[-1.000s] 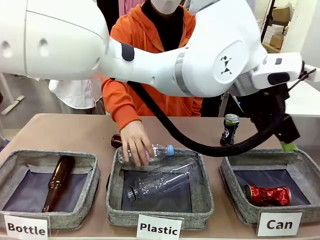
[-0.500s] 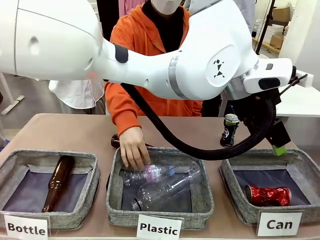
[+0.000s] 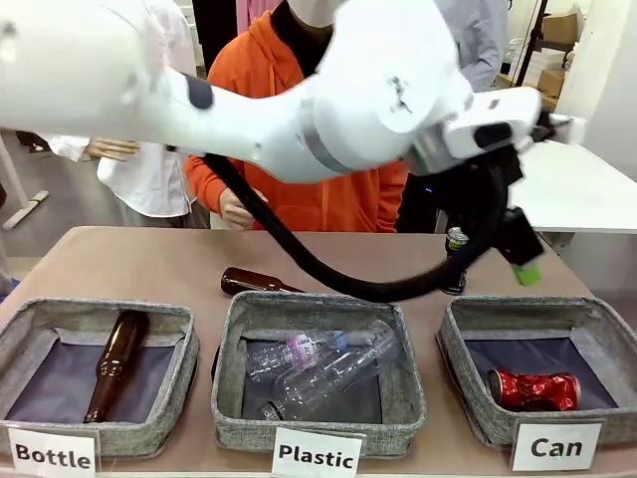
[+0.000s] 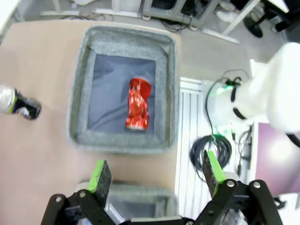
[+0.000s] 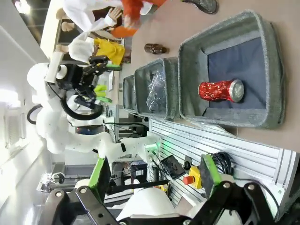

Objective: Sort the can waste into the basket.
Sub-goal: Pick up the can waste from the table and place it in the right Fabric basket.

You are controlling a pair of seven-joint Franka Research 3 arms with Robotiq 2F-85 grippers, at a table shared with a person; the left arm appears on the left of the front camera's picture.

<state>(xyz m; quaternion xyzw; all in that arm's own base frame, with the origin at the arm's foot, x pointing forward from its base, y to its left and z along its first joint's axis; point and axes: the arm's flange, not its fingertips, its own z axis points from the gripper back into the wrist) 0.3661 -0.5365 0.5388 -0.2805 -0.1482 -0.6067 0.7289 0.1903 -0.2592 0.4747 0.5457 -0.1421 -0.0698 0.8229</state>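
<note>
Left end effector (image 4: pixel 154 174) gaped empty at the frame's bottom; the dark can (image 4: pixel 18 104) at mid-left looked light, thin-walled, slick, best pinched gently across its body.

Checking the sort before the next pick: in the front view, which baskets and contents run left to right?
Bottle basket holding a brown glass bottle → Plastic basket holding clear plastic bottles → Can basket holding the crushed red can.

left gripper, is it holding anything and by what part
Nothing is held. The left gripper is open and empty, and the crushed red can lies in the basket, apart from it.
</note>
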